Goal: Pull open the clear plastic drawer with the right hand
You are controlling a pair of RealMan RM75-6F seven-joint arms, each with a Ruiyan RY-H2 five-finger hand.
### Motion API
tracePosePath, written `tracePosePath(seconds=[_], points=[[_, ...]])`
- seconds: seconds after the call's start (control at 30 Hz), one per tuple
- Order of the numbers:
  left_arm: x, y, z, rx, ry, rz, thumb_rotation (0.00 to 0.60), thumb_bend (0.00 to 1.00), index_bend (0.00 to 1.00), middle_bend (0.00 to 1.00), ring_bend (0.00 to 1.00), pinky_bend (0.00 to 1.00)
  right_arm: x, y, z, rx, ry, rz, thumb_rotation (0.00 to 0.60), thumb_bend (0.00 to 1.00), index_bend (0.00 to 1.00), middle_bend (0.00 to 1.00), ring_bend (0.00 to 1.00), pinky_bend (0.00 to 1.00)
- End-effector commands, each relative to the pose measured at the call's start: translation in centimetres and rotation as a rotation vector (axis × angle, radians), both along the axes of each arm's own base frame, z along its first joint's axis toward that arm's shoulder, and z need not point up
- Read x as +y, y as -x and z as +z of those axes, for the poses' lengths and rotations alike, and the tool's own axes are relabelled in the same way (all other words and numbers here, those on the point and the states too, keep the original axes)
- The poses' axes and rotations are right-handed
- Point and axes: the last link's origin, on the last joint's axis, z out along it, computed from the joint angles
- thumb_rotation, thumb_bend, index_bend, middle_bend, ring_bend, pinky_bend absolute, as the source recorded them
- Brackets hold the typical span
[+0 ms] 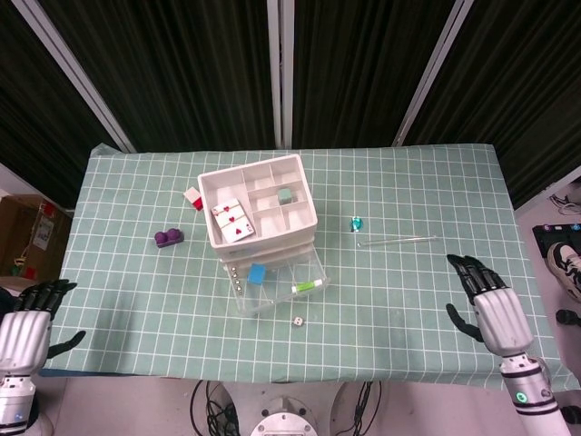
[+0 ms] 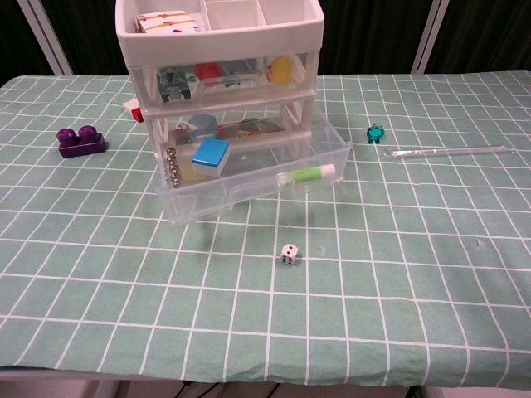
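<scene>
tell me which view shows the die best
The chest view: the die sits near the middle of the frame, large enough to see its dark pips, on the cloth in front of the open drawer. The head view shows it only as a tiny white speck below the drawer.

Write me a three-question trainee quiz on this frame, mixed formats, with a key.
1. True or false: the bottom clear drawer stands pulled out from the organizer.
2. Multiple choice: what lies on the cloth just in front of the drawer? A) a purple brick B) a white die C) a teal ring
3. Fill in: the right hand holds ____.

Key:
1. True.
2. B, the white die.
3. Nothing; its fingers are spread, away from the drawer near the table's right edge.
</scene>
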Motion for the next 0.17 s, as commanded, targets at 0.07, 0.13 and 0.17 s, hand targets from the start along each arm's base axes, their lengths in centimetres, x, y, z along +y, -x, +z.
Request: tracePosePath(seconds=[0.07, 0.13, 0.17], points=[[0.04, -0.09, -0.05, 0.001, 0.002, 0.004, 0.600, 0.05, 0.23, 0.20, 0.16, 0.19, 1.57, 1.63, 0.64, -0.002, -0.001, -0.061, 0.600, 0.27, 0.00, 0.00, 0.00, 0.00], [0.15, -0.16, -0.14, 0.000, 0.006, 0.004, 0.600, 0.05, 0.23, 0.20, 0.16, 0.19, 1.74, 1.87, 0.58, -0.008, -0.014, -0.073, 0.600, 0.27, 0.00, 0.00, 0.00, 0.00], [0.19, -0.17, -0.20, 0.000, 0.009, 0.004, 0.600, 0.05, 0.23, 0.20, 0.16, 0.19, 1.73, 1.90, 0.57, -0.011, -0.016, -0.075, 0.600, 0.28, 0.00, 0.00, 0.00, 0.00]])
